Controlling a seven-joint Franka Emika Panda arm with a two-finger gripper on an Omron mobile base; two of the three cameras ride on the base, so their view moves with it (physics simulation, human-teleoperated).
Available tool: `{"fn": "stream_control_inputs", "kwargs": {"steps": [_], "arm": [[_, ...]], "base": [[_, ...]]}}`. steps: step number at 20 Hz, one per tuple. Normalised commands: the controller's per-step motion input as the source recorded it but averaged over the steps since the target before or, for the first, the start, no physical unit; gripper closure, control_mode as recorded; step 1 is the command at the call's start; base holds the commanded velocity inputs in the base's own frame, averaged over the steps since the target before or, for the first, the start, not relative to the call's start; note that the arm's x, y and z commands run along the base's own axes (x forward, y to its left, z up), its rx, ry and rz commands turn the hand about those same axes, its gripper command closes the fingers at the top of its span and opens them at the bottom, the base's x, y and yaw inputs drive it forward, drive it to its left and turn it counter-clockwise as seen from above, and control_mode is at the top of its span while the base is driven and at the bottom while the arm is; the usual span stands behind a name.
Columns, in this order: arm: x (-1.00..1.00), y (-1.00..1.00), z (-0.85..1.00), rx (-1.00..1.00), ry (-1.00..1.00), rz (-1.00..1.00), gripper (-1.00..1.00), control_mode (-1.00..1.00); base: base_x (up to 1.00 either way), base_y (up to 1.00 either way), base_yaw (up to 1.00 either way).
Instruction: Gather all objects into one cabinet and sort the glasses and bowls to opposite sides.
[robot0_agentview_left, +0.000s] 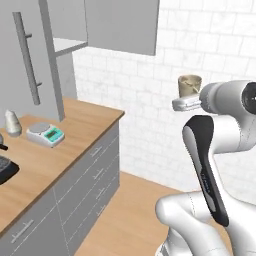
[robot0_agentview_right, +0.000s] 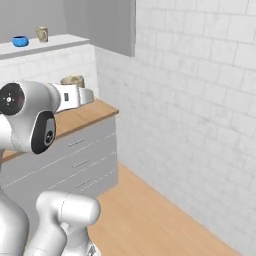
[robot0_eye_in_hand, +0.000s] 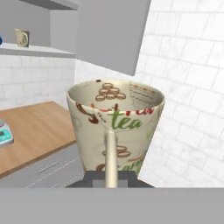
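Observation:
My gripper (robot0_agentview_left: 186, 103) is shut on a beige mottled cup (robot0_agentview_left: 190, 84) and holds it upright in mid-air, out past the end of the counter. The hand view has this cup (robot0_eye_in_hand: 116, 127) close up, printed with "tea". In the right base view the cup (robot0_agentview_right: 72, 81) sits just above the hand (robot0_agentview_right: 82, 95). On the open cabinet's pale shelf (robot0_agentview_right: 55, 44) stand a small blue bowl (robot0_agentview_right: 20, 41) and a second beige cup (robot0_agentview_right: 42, 33). That second cup (robot0_eye_in_hand: 22, 37) is up at the far left of the hand view. The cabinet door (robot0_agentview_left: 30, 65) hangs open.
A wooden counter (robot0_agentview_left: 70, 145) over grey drawers (robot0_agentview_left: 95, 172) runs along the left. On it stand a kitchen scale (robot0_agentview_left: 46, 134), a white bottle (robot0_agentview_left: 13, 123) and a dark object (robot0_agentview_left: 6, 169) cut off at the left edge. A white tiled wall (robot0_agentview_left: 200, 40) lies ahead.

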Motion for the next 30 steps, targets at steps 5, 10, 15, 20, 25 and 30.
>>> {"fn": "stream_control_inputs", "kwargs": {"steps": [5, 10, 15, 20, 25, 30], "arm": [[0.00, 0.00, 0.00, 0.00, 0.00, 0.00, 1.00, 1.00], [0.00, 0.00, 0.00, 0.00, 0.00, 0.00, 1.00, 1.00], [0.00, 0.00, 0.00, 0.00, 0.00, 0.00, 1.00, 1.00], [0.00, 0.00, 0.00, 0.00, 0.00, 0.00, 1.00, 1.00], [0.00, 0.00, 0.00, 0.00, 0.00, 0.00, 1.00, 1.00], [0.00, 0.00, 0.00, 0.00, 0.00, 0.00, 1.00, 1.00]], "base": [[0.78, 0.38, 0.15], [0.03, 0.90, 0.26], [0.50, 0.03, 0.26], [0.91, -0.95, 0.17], [0.60, -0.68, 0.22], [-0.39, 0.28, 0.48]]}}
